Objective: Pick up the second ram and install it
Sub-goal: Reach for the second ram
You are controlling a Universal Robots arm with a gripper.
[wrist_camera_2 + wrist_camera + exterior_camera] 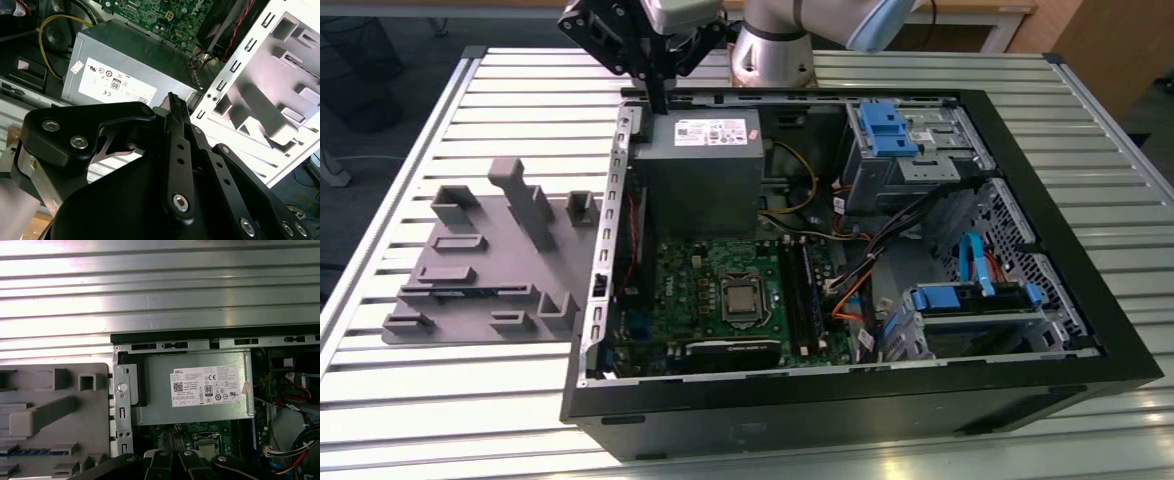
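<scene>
In the exterior view, my gripper [659, 97] hangs over the far rim of the open computer case [854, 398], just above the edge beside the gray power supply [700, 160]. Its 2 fingers are drawn together into 1 thin dark tip with nothing between them. The second ram [464, 293] stands on its long edge in a slot of the gray tray [467, 240], which sits on the slatted metal surface [480, 110] at the exterior view's left of the case, well apart from my gripper. The green motherboard [720, 290] lies on the case floor below the power supply. In the second wrist view, my gripper [173, 100] points its closed tip at the labelled face of the power supply [130, 65]. The tray's [295, 95] upright blocks show past the case's pale metal side wall [235, 75]. In the first wrist view, the power supply [195, 387] sits inside the case rim with the surface [150, 290] beyond it. The second ram [27, 451] shows as a dark bluish strip in its slot in the tray [95, 410], beside the case.
</scene>
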